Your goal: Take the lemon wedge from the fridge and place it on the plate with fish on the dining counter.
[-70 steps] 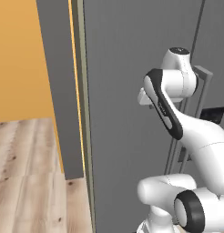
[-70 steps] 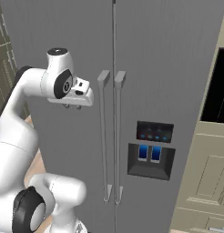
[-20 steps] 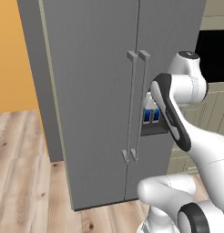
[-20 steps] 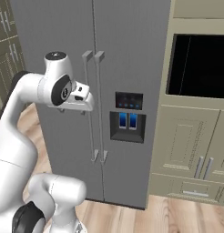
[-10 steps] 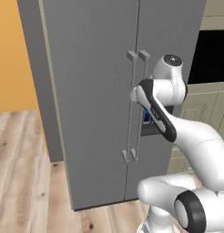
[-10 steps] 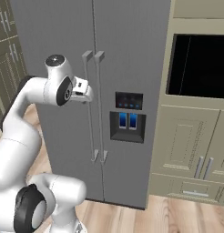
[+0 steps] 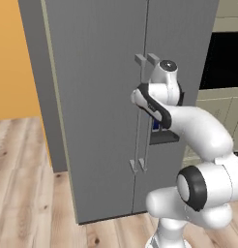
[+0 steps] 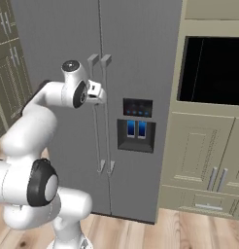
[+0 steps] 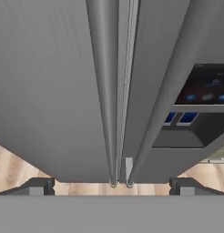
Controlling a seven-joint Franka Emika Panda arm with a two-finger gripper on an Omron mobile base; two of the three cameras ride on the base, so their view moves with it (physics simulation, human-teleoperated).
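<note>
The fridge [image 8: 136,97] is finished in matte grey, with both side-by-side doors closed and two long bar handles [image 9: 116,91] running along the centre seam. A dark dispenser panel [image 8: 136,125] with blue-lit controls is set in the right door. The gripper [image 9: 112,185] is held released, jaws fully spread, just before the handles. Pale wood-plank flooring [image 7: 24,184] and beige panelled cabinets [image 8: 209,160] are seen. No legible writing is visible.

Fridge [image 8: 68,44] doors closed; gripper [image 8: 103,95] at bar handles [image 8: 99,114].
</note>
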